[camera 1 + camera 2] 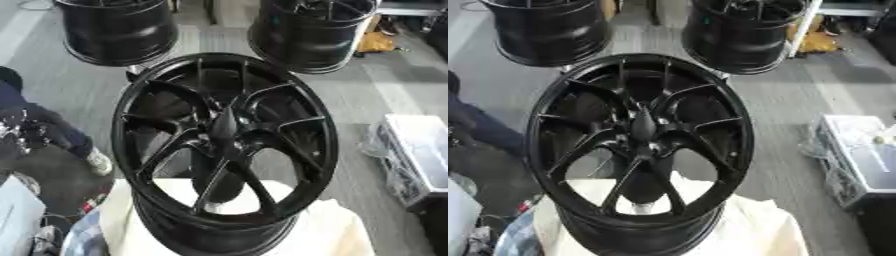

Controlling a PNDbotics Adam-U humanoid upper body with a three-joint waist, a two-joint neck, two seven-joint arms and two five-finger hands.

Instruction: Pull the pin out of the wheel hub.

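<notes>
Grey floor (367, 95) w/ wheel hub (225, 145) on cream cloth (332, 230).

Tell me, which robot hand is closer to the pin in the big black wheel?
Neither left nor right can be picked: no hand shows in either view. The dark pin stands alone at the centre of the wheel hub, nothing touching it.

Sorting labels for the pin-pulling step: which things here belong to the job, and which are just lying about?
Job:
wheel hub on the cream-covered stand
dark pin standing up at its centre

Lying about:
two other black wheels behind
clear-wrapped box on the floor, right

No robot hand shows.
</notes>
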